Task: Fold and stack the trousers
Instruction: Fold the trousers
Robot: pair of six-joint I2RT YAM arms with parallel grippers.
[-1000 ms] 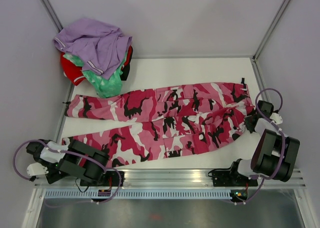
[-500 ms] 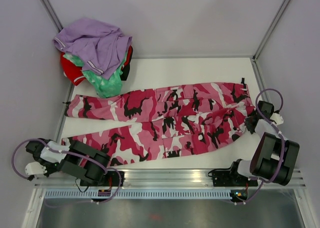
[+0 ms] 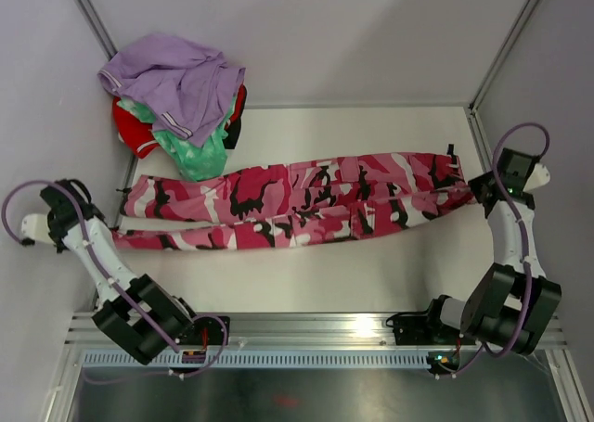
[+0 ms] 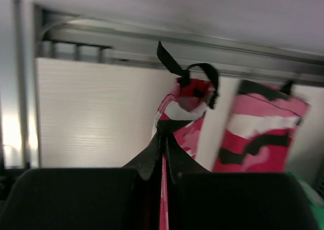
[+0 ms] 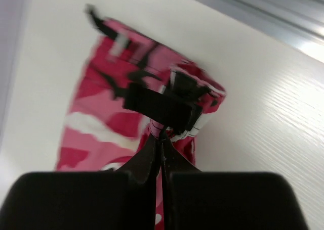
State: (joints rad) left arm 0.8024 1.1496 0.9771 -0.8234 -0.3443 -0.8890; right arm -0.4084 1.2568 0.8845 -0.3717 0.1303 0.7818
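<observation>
**Operator:** Left wrist view first. What do you have?

**Me:** My left gripper [image 4: 163,139] is pinched tight on the near leg's hem [image 4: 188,96] of the trousers [image 3: 306,204], and a black strap [image 4: 169,62] dangles above it. The far leg's hem [image 4: 263,124] lies just beyond it.

**Operator:** And the right?

**Me:** My right gripper [image 5: 160,135] is clamped on the near corner of the waistband [image 5: 167,104].

**Operator:** How do they lie from above?

**Me:** Their long axis runs straight across the table [image 3: 371,269], with the cuffs at my left arm and the waist at my right. The leg I hold is a narrow band beside the flat far leg, which lies away from my bases. I judge both arms should carry their edge outward together. Farther off, the clothes pile [image 3: 176,88] sits in the far left corner, close to that far leg.
</observation>
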